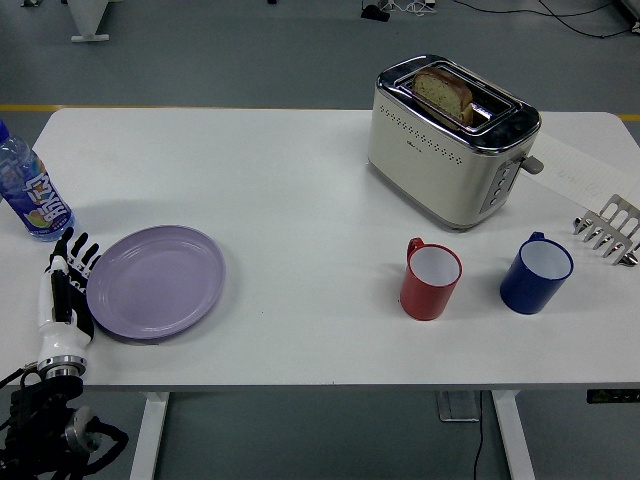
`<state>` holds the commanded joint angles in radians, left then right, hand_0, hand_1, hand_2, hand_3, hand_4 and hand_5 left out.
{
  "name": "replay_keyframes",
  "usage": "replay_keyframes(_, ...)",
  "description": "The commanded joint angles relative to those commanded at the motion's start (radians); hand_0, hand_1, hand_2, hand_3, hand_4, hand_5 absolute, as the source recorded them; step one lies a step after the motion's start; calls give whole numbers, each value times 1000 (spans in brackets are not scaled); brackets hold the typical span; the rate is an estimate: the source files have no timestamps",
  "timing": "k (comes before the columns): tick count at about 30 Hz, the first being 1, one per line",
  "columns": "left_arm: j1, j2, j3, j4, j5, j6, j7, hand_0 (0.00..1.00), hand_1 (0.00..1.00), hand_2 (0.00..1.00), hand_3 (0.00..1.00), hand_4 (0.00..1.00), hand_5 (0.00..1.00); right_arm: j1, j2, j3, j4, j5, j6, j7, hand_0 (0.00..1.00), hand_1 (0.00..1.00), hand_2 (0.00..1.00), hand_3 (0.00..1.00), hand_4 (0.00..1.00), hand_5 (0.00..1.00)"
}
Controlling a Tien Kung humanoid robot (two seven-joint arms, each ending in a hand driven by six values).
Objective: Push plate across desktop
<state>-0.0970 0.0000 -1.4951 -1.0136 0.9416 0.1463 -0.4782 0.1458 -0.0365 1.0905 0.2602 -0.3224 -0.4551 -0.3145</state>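
A lavender plate (155, 281) lies on the white table (300, 200) at the front left. My left hand (68, 285) stands edge-on at the plate's left rim, fingers straight and spread, holding nothing. It looks to be touching or just short of the rim. My right hand is out of view.
A water bottle (30, 192) stands behind the left hand at the table's left edge. A cream toaster (450, 140) with bread stands back right. A red mug (430, 279), a blue mug (535, 272) and a metal rack (608, 230) are on the right.
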Motion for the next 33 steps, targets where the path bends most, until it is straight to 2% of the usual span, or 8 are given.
replay_keyframes(24, -17, 0, 107, -9, -32, -1, -6, 822, 851, 903, 915, 519, 998, 9, -1, 3, -1, -5, 1, 0, 551, 451, 572, 580, 297, 474)
replay_keyframes(33, -45, 0, 154, 2, -56, 5, -15, 822, 850, 901, 908, 514, 998, 13, -2, 6, -1, -11, 2, -1, 550, 451, 571, 580, 297, 472)
